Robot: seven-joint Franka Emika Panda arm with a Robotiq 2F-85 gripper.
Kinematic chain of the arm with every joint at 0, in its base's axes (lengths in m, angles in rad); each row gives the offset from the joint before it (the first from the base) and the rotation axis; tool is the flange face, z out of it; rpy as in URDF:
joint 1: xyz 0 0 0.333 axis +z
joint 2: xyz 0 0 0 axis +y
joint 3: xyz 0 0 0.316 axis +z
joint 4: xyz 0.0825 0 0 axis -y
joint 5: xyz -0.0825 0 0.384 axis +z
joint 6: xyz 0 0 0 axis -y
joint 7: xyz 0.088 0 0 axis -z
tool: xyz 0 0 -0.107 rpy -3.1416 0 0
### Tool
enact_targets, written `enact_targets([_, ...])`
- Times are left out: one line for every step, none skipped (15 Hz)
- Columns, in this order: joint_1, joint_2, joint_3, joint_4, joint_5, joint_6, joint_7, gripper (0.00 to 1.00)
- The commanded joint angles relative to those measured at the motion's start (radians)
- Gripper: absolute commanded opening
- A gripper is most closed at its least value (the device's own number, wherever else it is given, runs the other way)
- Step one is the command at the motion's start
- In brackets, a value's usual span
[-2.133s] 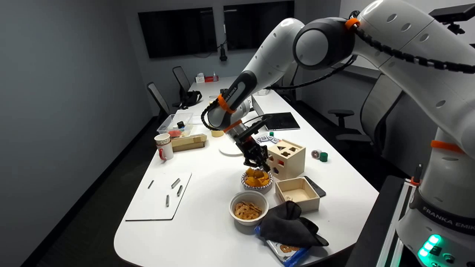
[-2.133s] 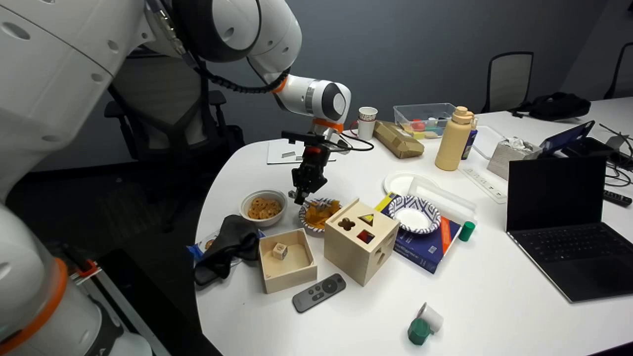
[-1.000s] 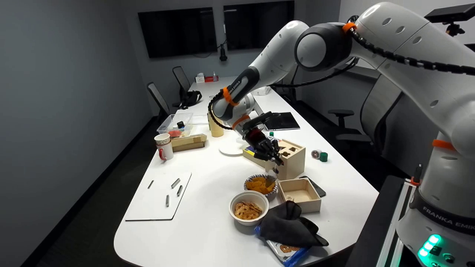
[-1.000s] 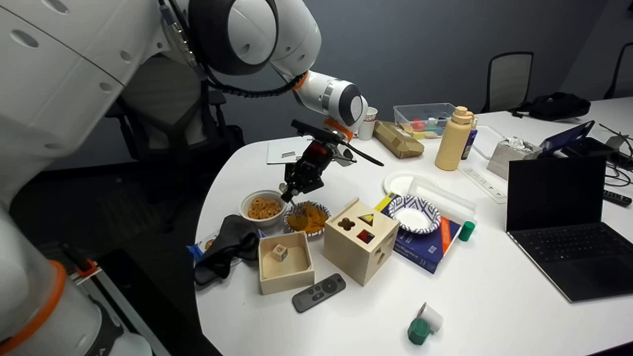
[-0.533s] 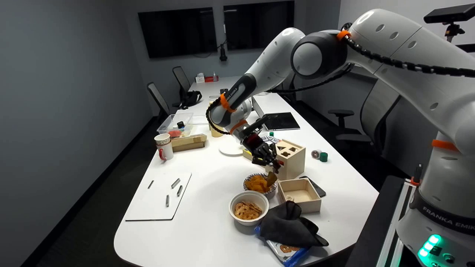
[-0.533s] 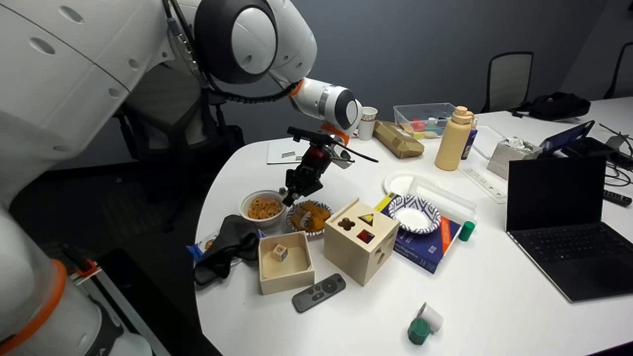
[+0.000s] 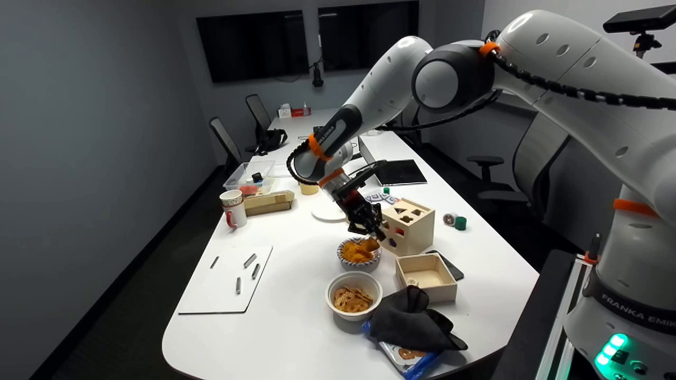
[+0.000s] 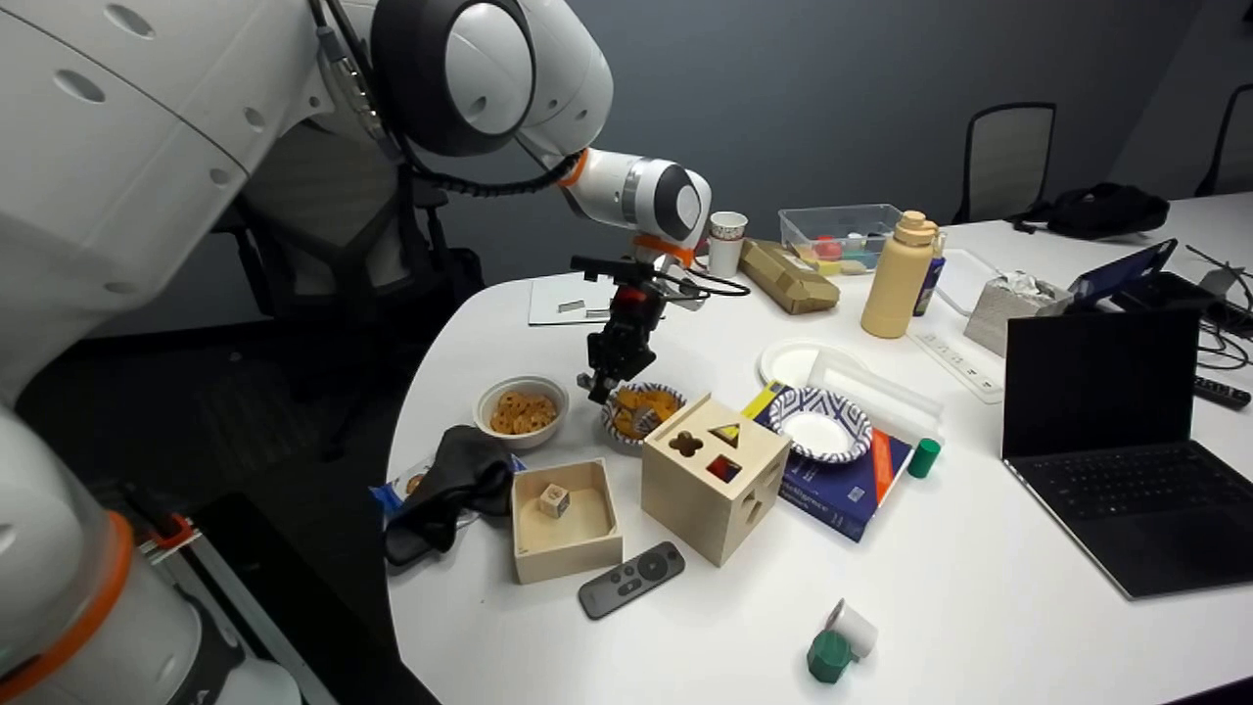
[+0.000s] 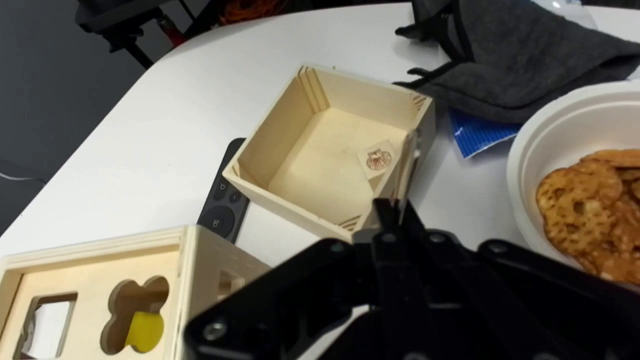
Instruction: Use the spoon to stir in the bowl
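The small patterned bowl (image 7: 346, 263) holds orange food pieces; it also shows in an exterior view (image 8: 614, 427), partly behind the wooden shape box. My gripper (image 7: 380, 235) hangs tilted just above the bowl's edge, also in an exterior view (image 8: 599, 390). In the wrist view my gripper (image 9: 392, 212) is shut on the thin metal spoon handle (image 9: 409, 167), which sticks out past the fingertips. The spoon's head (image 7: 372, 244) is down at the orange pieces inside the bowl; it looks greyish in an exterior view (image 8: 646, 420). The bowl is hidden in the wrist view.
A white bowl (image 7: 331, 305) of brown crackers stands close by. The wooden shape box (image 8: 685, 499) is right beside the orange bowl. An open wooden tray (image 8: 571, 565), a remote (image 8: 631, 580) and a dark cloth (image 7: 412, 322) lie near. A plate (image 8: 820, 455) rests on a book.
The spoon and gripper moved toward the white bowl and tray, then back over the last half second. The orange bowl shifted with them both ways. The gripper stayed shut on the spoon.
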Motion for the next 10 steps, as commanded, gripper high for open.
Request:
enact_targets([-0.027,-0.024,0.018,-0.021,0.027,0.071,-0.05,0.01])
enact_targets([-0.033,-0.029,0.022,-0.025,0.033,0.083,-0.066,0.01])
enact_targets([-0.043,-0.034,0.032,-0.03,0.043,0.094,-0.098,0.01])
enact_targets([-0.051,-0.039,0.039,-0.033,0.05,0.101,-0.126,0.01])
enact_targets([-0.06,-0.042,0.048,-0.034,0.059,0.099,-0.158,0.01])
enact_targets([-0.072,-0.041,0.06,-0.029,0.068,0.08,-0.204,0.01])
enact_targets([-0.079,-0.039,0.066,-0.025,0.076,0.065,-0.231,0.01])
enact_targets([-0.085,-0.033,0.069,-0.018,0.082,0.041,-0.247,0.01])
enact_targets([-0.082,-0.027,0.062,-0.013,0.079,0.018,-0.236,0.01])
enact_targets([-0.078,-0.023,0.055,-0.008,0.076,-0.009,-0.222,0.01])
